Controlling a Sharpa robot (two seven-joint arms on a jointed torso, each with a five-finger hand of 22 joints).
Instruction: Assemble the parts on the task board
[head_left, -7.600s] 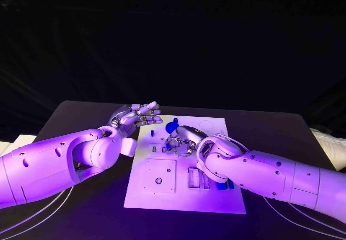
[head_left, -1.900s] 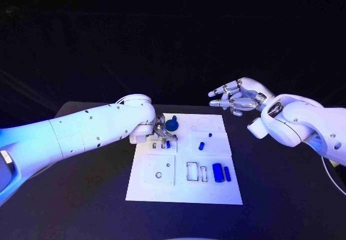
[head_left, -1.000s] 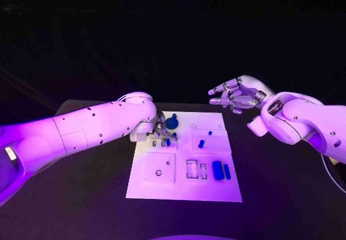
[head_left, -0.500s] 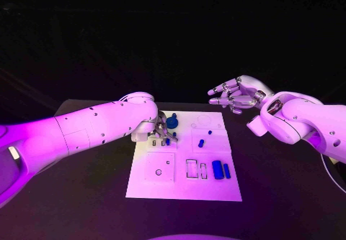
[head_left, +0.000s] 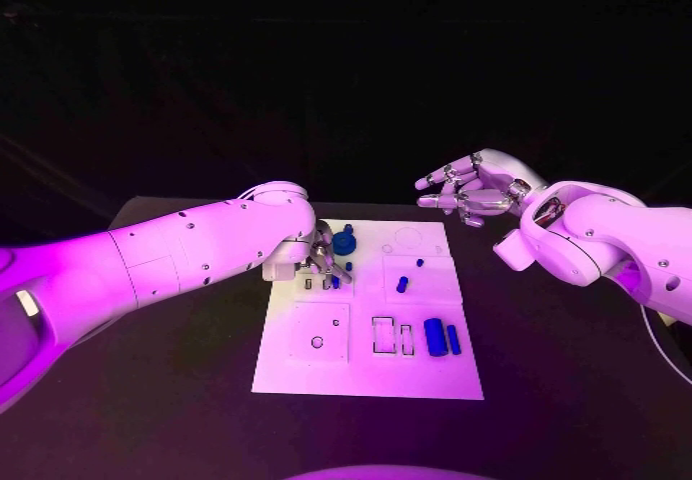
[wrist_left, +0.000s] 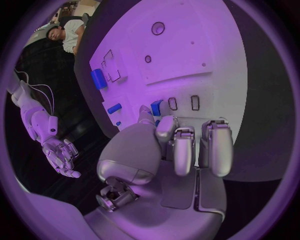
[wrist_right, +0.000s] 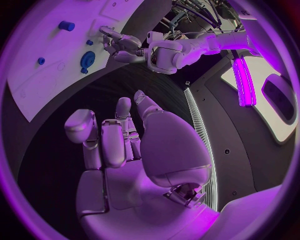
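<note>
Task board (head_left: 361, 375) at table centre, assembly judged partly done: several blue parts (head_left: 434, 339) lie loose on it, left hand (head_left: 320, 264) fingers down on its far-left slots at a small blue part, hold unclear; right hand (head_left: 473, 192) raised, spread, empty.

Head cam looks down; wrist cams close behind hands; all share task board (head_left: 368, 320).
</note>
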